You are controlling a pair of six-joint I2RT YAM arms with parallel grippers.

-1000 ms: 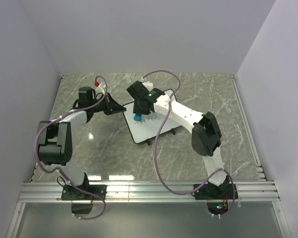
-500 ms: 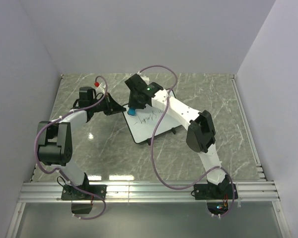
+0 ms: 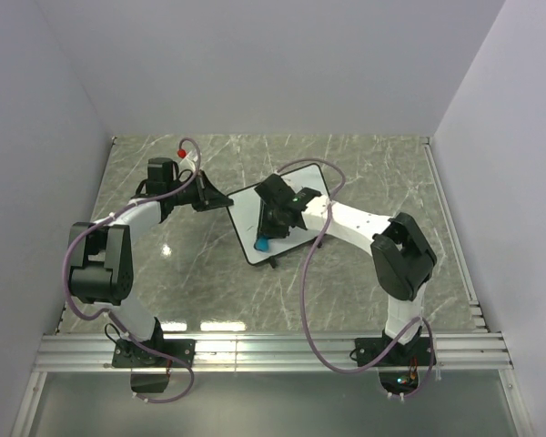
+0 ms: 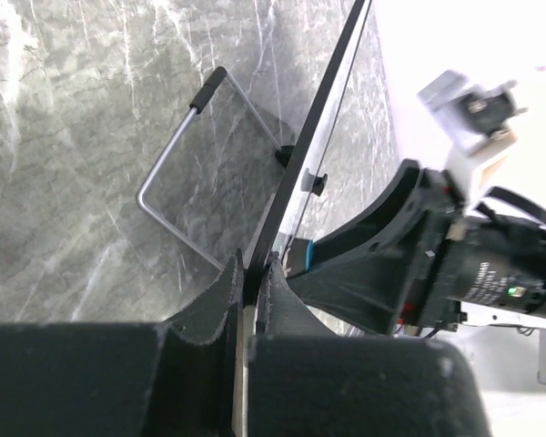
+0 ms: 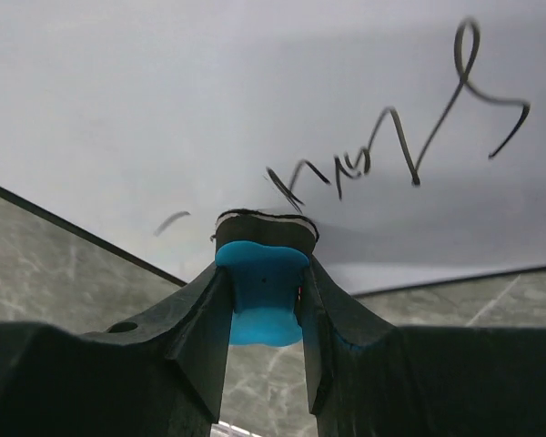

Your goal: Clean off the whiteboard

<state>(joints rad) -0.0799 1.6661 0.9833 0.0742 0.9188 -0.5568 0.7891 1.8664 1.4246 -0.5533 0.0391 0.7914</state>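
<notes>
The whiteboard (image 3: pixel 244 215) sits on the grey marbled table (image 3: pixel 164 269) about midway between left and right and a little toward the far side. It is turned askew, so that one corner points to the near left.

The left hand (image 3: pixel 222 202) is closed narrow on the board's far-left edge. In the left wrist view its two fingers (image 4: pixel 220 293) pinch the thin black frame (image 4: pixel 320 107), which is seen edge-on. A bent wire stand (image 4: pixel 168 157) with black tips shows on the board's underside, over the table.

The right hand (image 3: pixel 265 238) reaches across the board from the right and is clamped on a small blue eraser (image 3: pixel 261 245) at the board's near-left corner. In the right wrist view the eraser (image 5: pixel 259 314) is squeezed between both fingers, and its dark pad (image 5: pixel 264 226) is pressed against the white surface close to the frame. Dark handwriting (image 5: pixel 387 150) runs across the board just beyond the pad. A short loose stroke (image 5: pixel 171 221) lies just to the side of the pad.
</notes>
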